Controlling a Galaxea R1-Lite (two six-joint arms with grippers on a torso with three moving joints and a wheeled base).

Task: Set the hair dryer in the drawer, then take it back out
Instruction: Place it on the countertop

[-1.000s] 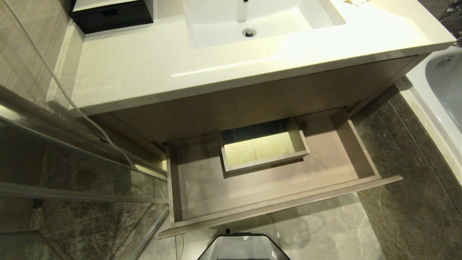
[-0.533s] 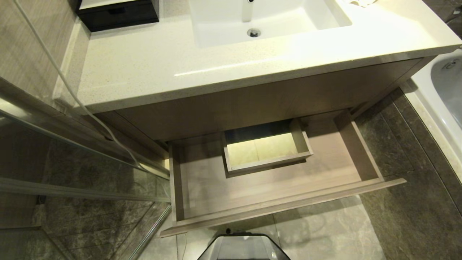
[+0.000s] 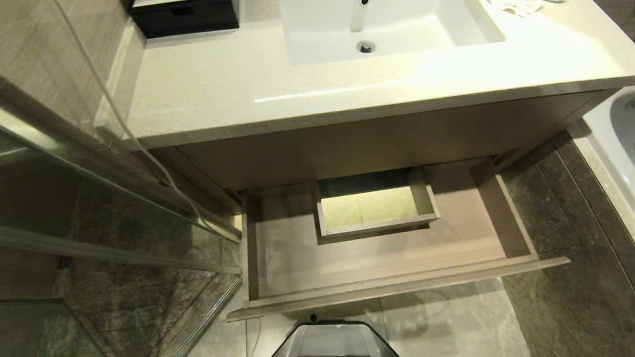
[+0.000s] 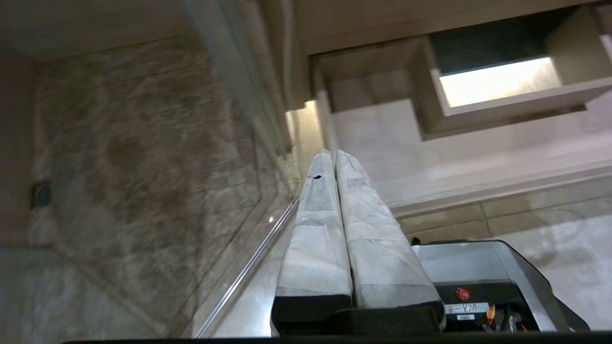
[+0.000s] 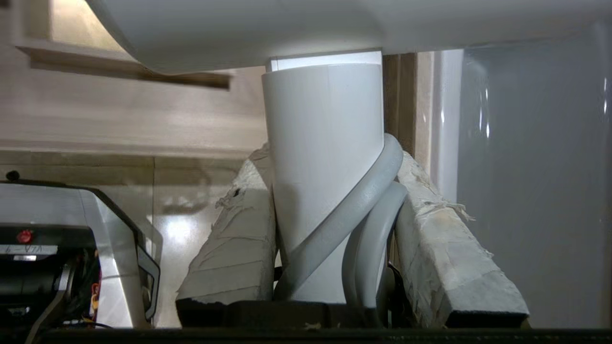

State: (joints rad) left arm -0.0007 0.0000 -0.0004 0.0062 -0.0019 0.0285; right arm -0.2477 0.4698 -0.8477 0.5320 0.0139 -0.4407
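Landmark: the drawer [image 3: 387, 258], pulled out open from under the bench [image 3: 238, 94], nothing lying on its floor. Left of the drawer: glass panel [image 3: 114, 233] w/ a thin white cord [image 3: 119, 121] running down past the bench edge. Left gripper [image 4: 332, 157] hangs near the drawer's left front corner, fingers pressed together, closed on nothing. Inside the drawer, toward the back middle: boxed square cutout [image 3: 377, 208], lit yellowish. Above the drawer on the bench: black box [image 3: 186, 15] at back left, white sink [image 3: 387, 29] w/ drain. Just in front of the drawer: robot base [image 3: 335, 339]. Right gripper [image 5: 334, 172] is outside the drawer near its front, clamped on the hair dryer [image 5: 325, 157] by the handle, cord [image 5: 354, 215] wound round it. Right of the drawer: bathtub [image 3: 622, 129].
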